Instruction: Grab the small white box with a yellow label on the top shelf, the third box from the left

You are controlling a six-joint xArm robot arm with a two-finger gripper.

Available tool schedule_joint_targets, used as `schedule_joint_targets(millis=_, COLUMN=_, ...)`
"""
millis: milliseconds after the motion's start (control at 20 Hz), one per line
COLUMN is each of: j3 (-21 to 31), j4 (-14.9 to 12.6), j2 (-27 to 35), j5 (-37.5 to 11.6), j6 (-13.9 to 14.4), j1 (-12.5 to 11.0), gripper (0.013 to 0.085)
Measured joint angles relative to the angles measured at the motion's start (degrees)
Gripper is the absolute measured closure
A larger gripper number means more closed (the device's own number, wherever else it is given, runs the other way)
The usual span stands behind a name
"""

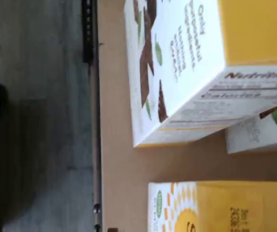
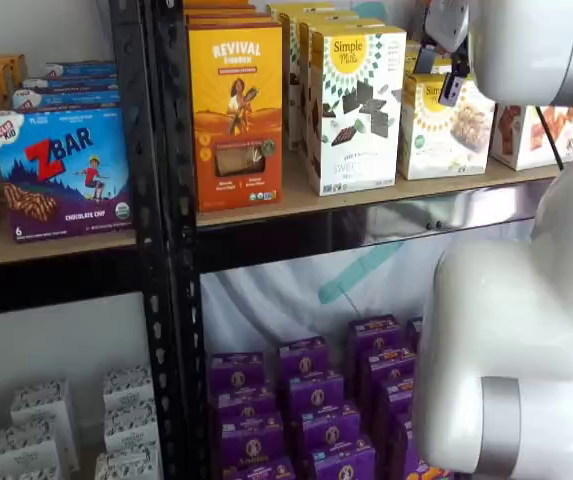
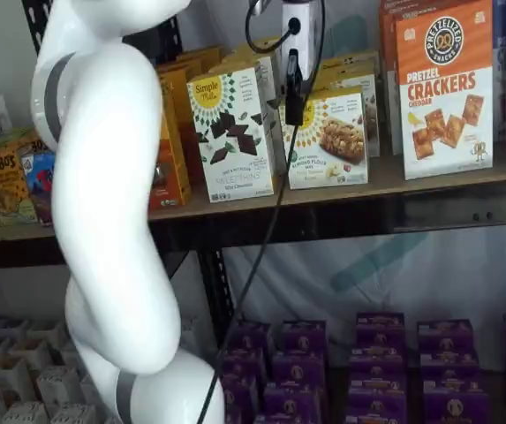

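Gripper [image 2: 441, 75] up at top-shelf height, hanging in front of the upper part of the small box [image 2: 446, 135]. Two black fingers [image 2: 453, 88] spread apart with a plain gap between them; nothing held. Seen side-on in a shelf view [image 3: 295, 93], so no gap visible there, with a black cable [image 3: 270, 221] trailing down from the white body.

Small box just behind the fingers, upright on the top shelf [image 2: 366, 200], not gripped. Sunburst label and pictured bars facing forward in both shelf views [image 3: 336, 141]. Yellow top panel and part of the sunburst visible in the wrist view [image 1: 225, 208], resting on the tan board [image 1: 123, 169] near the dark front rail [image 1: 95, 145].

Beside it, close but apart, the taller white box [image 2: 356, 110] with dark chocolate squares, also upright, filling much of the wrist view [image 1: 177, 67]. Beyond that, an orange Revival box [image 2: 236, 110]. On the small box's other side, a crackers box [image 3: 442, 88].

One level down, rows of purple boxes [image 2: 306, 400]. White arm [image 3: 102, 221] large in the foreground, hiding part of the shelves.
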Motion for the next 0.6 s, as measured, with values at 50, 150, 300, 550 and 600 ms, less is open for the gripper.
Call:
schedule_joint_targets(millis=50, j3=-1.1, j4=-0.8, j2=0.8, j5=1.0, j6=0.2, j1=0.3, gripper=0.013)
schedule_joint_targets(millis=150, j3=-2.7, j4=-2.4, j2=2.0, j5=2.5, j6=0.6, j1=0.9, gripper=0.013)
schedule_joint_targets(millis=300, j3=-4.3, j4=-4.6, j2=3.2, j5=3.8, j6=1.2, j1=1.9, gripper=0.013)
schedule_joint_targets(millis=550, j3=-4.7, j4=-7.7, j2=3.7, j5=4.0, j6=2.3, j1=3.7, gripper=0.013)
schedule_joint_targets(millis=600, j3=-4.7, j4=-8.1, j2=3.8, j5=4.2, j6=2.5, j1=4.0, gripper=0.013)
